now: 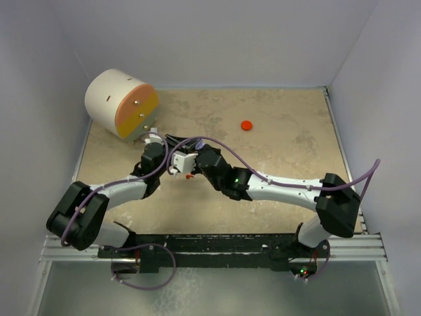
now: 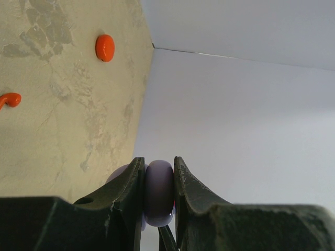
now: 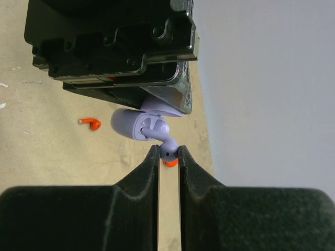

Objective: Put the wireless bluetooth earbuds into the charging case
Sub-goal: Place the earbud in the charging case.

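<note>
Right pincer of mine is pinching a lavender earbud by its rounded head. The bud's stem reaches into the open lavender charging case, which my left pincer clamps just to the left, mid-table (I cannot tell how deep the bud sits). Insertion is the step in hand. Next, I judge, comes a gentle push to seat it, then letting go. One red earbud lies on the table nearby, and a red disc sits farther off.
</note>
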`<state>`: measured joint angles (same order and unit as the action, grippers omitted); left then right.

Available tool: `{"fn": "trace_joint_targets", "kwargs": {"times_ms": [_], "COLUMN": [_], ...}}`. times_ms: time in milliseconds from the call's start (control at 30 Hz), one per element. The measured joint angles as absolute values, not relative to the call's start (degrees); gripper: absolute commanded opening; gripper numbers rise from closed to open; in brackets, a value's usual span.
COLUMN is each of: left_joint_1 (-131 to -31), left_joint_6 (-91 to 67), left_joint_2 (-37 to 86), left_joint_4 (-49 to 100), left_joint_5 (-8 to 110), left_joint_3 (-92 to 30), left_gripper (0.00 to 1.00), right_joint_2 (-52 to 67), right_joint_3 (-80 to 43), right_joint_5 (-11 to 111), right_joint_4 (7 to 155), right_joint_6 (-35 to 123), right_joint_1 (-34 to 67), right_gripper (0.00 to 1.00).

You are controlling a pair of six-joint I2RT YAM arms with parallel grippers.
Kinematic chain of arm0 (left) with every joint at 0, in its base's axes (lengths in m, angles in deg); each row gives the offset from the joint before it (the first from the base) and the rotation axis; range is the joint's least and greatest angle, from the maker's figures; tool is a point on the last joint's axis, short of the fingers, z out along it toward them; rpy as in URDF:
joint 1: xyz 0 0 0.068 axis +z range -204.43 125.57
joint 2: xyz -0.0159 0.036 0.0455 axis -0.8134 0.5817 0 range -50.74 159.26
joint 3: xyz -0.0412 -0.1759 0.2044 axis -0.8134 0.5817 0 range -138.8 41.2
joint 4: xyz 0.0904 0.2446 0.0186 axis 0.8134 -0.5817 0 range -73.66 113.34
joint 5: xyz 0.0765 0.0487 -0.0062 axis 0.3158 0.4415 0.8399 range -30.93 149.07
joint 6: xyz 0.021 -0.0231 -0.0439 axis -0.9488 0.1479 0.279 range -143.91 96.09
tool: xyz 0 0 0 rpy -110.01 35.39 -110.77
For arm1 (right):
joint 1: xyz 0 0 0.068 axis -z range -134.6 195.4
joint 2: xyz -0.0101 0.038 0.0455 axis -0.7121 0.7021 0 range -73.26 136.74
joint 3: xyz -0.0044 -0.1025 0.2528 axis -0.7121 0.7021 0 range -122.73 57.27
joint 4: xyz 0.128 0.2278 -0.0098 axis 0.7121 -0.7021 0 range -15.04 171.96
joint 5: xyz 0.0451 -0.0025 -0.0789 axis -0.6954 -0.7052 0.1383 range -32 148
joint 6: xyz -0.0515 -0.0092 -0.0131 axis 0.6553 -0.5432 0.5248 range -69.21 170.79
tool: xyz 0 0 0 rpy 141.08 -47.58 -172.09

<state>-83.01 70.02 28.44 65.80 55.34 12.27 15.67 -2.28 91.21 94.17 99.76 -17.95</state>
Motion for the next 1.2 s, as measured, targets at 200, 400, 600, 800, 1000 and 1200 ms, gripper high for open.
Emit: {"fn": "trace_joint_targets", "kwargs": {"times_ms": [200, 400, 600, 800, 1000, 1200], "left_joint_1": [-83.0, -83.1, -83.1, -83.1, -83.1, -83.1], "left_joint_6": [70.0, 69.6, 69.5, 69.6, 69.6, 69.3], "left_joint_2": [28.5, 28.9, 30.0, 30.8, 30.9, 31.0], "left_joint_4": [64.7, 64.4, 63.9, 63.9, 63.9, 62.8], "left_joint_5": [55.3, 55.3, 55.2, 54.8, 54.8, 55.0], "left_joint_3": [11.5, 11.3, 11.3, 11.2, 10.4, 10.1], "left_gripper": [0.00, 0.00, 0.00, 0.00, 0.00, 0.00], "right_joint_2": [15.7, 15.9, 17.3, 17.6, 19.0, 20.4], "right_joint_3": [-2.4, -2.4, -2.6, -2.7, -3.9, -4.9], "right_joint_5": [91.5, 92.6, 93.4, 93.4, 93.5, 94.6], "right_joint_4": [94.0, 93.2, 92.6, 91.5, 90.8, 89.4], "right_joint_6": [99.8, 99.8, 99.8, 99.8, 99.4, 99.2], "right_joint_1": [-18.0, -18.2, -18.5, -18.7, -18.9, -19.4], "right_gripper": [0.00, 0.00, 0.00, 0.00, 0.00, 0.00]}}
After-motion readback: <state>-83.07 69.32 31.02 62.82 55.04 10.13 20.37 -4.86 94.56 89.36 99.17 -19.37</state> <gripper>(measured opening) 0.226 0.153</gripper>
